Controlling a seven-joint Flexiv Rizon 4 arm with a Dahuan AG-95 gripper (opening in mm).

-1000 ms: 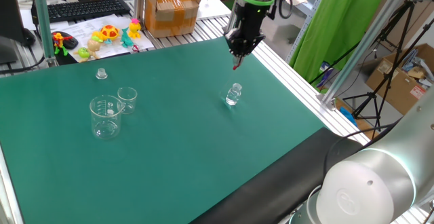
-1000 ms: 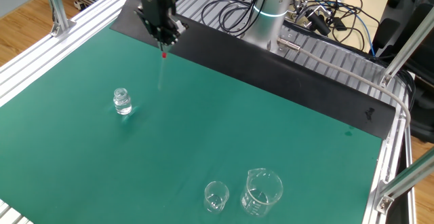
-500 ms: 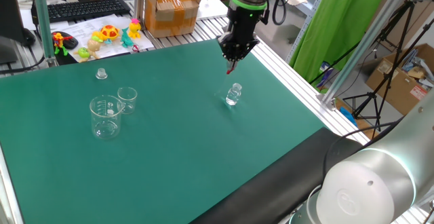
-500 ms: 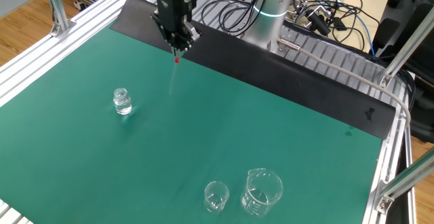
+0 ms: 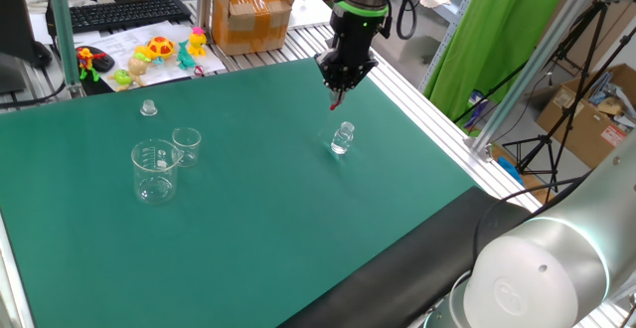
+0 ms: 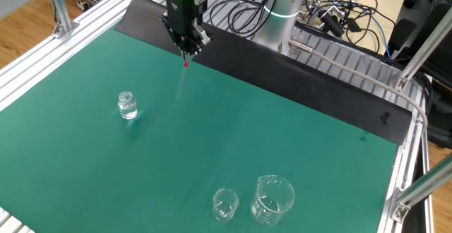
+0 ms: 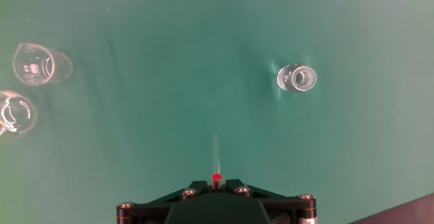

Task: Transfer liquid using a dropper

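My gripper (image 5: 339,86) (image 6: 186,54) hangs high over the far side of the green mat, shut on the dropper (image 6: 185,68). The dropper's red end (image 7: 217,178) sits between the fingertips and its thin clear stem (image 7: 216,153) points straight down. A small clear vial (image 5: 343,138) (image 6: 127,106) (image 7: 297,78) stands upright on the mat, below and to one side of the gripper. Two glass beakers stand together across the mat: a larger one (image 5: 155,170) (image 6: 272,199) and a smaller one (image 5: 186,145) (image 6: 225,204).
A small clear cap-like piece (image 5: 148,107) lies on the mat beyond the beakers. Toys (image 5: 159,50), a keyboard (image 5: 124,13) and a cardboard box (image 5: 253,15) sit past the mat's far edge. Aluminium frame posts (image 5: 61,30) stand at the corners.
The gripper has carried the dropper sideways, away from above the vial and toward the beakers' side, most of it in the first half second. Nothing on the mat has moved.
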